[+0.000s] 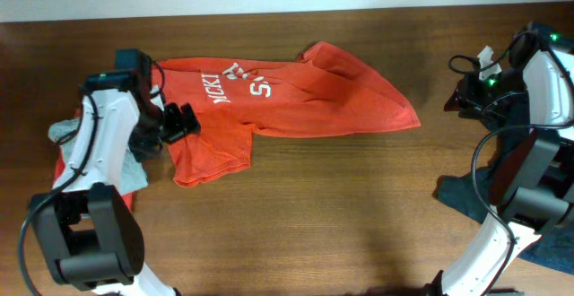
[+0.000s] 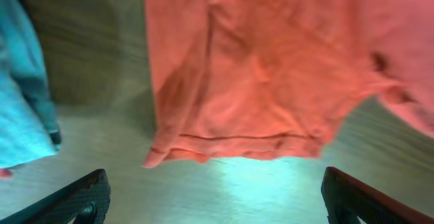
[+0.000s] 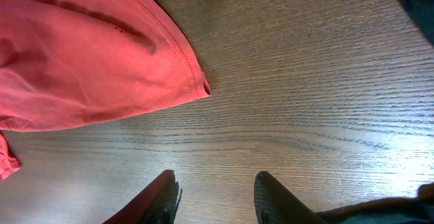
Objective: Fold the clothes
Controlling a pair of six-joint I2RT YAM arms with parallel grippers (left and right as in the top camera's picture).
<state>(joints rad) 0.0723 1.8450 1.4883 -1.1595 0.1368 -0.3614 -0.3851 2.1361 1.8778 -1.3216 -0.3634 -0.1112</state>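
Your soft, light red shirt (image 1: 296, 99) lay toward 12 o'clock on the table (image 1: 314, 206), likely best pinched at its hem; your left gripper (image 2: 215, 187) gaped wide, right gripper (image 3: 215, 187) half open, both empty.

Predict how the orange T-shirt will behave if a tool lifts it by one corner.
The orange T-shirt would likely sag and drape: it lies creased and folded over itself. Pushed, it probably bunches rather than slides whole, given those soft wrinkles. It looks thin, so probably light.
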